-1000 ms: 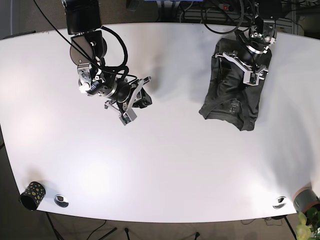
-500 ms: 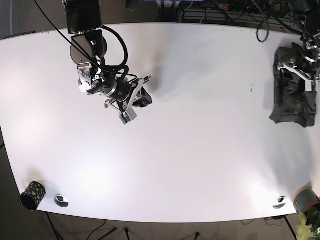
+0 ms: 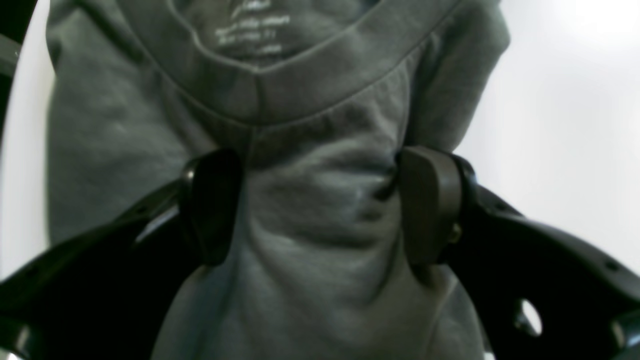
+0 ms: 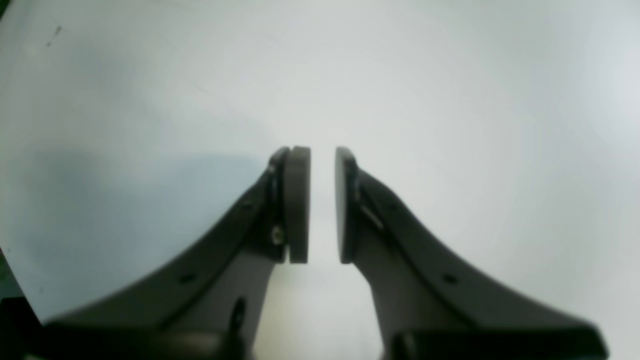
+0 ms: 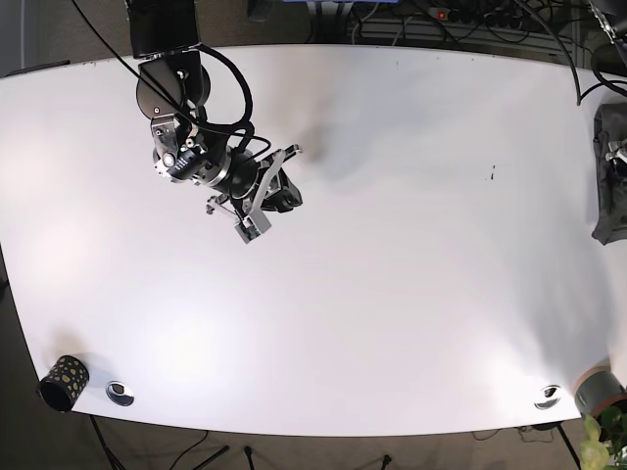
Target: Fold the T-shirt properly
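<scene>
Now at the far right edge of the white table (image 5: 392, 294) in the base view: dark grey T-shirt (image 5: 609, 196), bunched, only partly in frame. Left gripper (image 3: 320, 205) part open, pressing on a fold of the T-shirt (image 3: 310, 240) just below the collar (image 3: 280, 95), one pad (image 3: 212, 205) on each side, cloth gathered between. Right gripper (image 5: 257, 201) well apart from the shirt, over bare table at upper left, holding nothing, jaws nearly together with a narrow gap between the pads (image 4: 297, 205). Patterned cup (image 5: 63, 380) near the bottom left corner.
</scene>
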### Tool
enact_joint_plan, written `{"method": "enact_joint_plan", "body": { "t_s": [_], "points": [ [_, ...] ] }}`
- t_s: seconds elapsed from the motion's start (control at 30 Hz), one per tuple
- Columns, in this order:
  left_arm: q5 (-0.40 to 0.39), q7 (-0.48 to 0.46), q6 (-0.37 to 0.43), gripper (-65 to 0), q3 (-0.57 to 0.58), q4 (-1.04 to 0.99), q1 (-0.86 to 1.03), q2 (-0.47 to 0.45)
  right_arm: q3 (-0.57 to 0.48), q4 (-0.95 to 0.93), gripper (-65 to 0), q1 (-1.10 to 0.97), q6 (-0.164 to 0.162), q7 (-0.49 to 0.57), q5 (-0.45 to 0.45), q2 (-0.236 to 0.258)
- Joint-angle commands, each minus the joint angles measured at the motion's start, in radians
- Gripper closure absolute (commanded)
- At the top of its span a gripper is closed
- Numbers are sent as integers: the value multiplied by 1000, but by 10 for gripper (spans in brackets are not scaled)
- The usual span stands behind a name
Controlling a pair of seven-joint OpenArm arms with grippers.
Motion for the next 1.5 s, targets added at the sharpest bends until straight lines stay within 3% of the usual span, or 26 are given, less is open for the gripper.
{"method": "enact_joint_plan", "body": {
  "t_s": [0.0, 0.17, 0.4, 0.47, 0.53, 0.6, 0.7, 0.77, 0.9, 1.0, 1.1, 1.27, 1.37, 1.47],
  "points": [
    [-7, -6, -15, -453, -5, 40, -10, -39, 4, 23, -75, 14, 4, 24, 14, 5],
    [-11, -2, -44, -453, -14, 241, 15, -21, 4, 23, -75, 14, -1, 27, 14, 46],
    [-3, -9, -23, -453, -64, 492, 86, 120, 6, 77, -75, 19, -5, 32, -12, 96],
    [16, -9, 37, -451, -64, 577, 99, 162, 6, 107, -75, 19, -5, 35, -66, 100],
    [92, -11, 119, -451, -31, 703, 110, 238, 6, 143, -75, 14, -5, 76, -183, 99],
    [146, -11, 148, -451, 10, 765, 110, 292, 6, 152, -75, 11, -5, 130, -276, 96],
    [233, -11, 172, -451, 82, 859, 109, 395, 8, 147, -75, -17, -11, 285, -470, 74],
    [276, -12, 188, -451, 119, 894, 109, 456, 34, 123, -75, -37, -44, 397, -574, 53],
    [353, -72, 220, -451, 196, 931, 113, 559, 135, 32, -75, -66, -84, 642, -671, 5],
    [414, -164, 264, -451, 234, 923, 147, 625, 218, -51, -75, -87, -88, 805, -672, 0],
    [441, -220, 304, -451, 263, 920, 195, 666, 268, -104, -75, -103, -88, 902, -665, -1],
    [436, -258, 341, -451, 277, 971, 304, 688, 299, -107, -75, -179, -88, 909, -554, 11],
    [436, -262, 346, -451, 277, 997, 366, 719, 298, -107, -75, -233, -88, 909, -462, 60],
    [436, -256, 346, -451, 272, 1062, 458, 734, 296, -106, -75, -304, -88, 909, -404, 76]
  ]
}}
